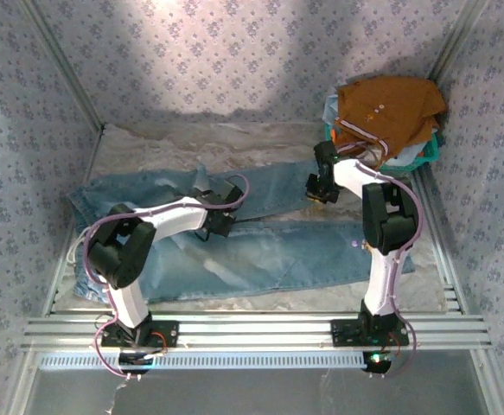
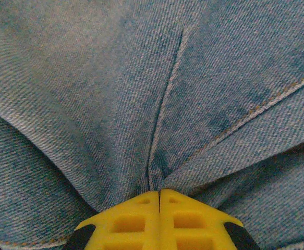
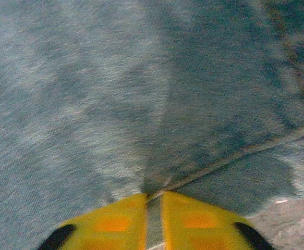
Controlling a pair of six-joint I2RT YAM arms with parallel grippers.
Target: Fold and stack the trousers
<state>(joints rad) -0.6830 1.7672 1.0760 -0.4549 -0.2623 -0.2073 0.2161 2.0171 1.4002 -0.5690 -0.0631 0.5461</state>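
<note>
The trousers (image 1: 269, 251), light blue faded denim, lie spread across the table with both legs running left to right. My left gripper (image 1: 224, 207) sits on the upper leg near its middle. In the left wrist view its yellow fingertips (image 2: 159, 191) are shut on a pinched fold of the trousers (image 2: 115, 104), with creases running into the tips. My right gripper (image 1: 321, 188) is at the right end of the upper leg. Its yellow fingertips (image 3: 154, 197) are closing on a strip of the trousers (image 3: 89, 104) beside a seam.
An orange-brown garment (image 1: 385, 108) is heaped in a teal basket (image 1: 426, 154) at the back right corner. Patterned walls close in the left, back and right. Aluminium rails (image 1: 252, 328) run along the near edge. Pale table cover (image 1: 234, 138) shows behind the denim.
</note>
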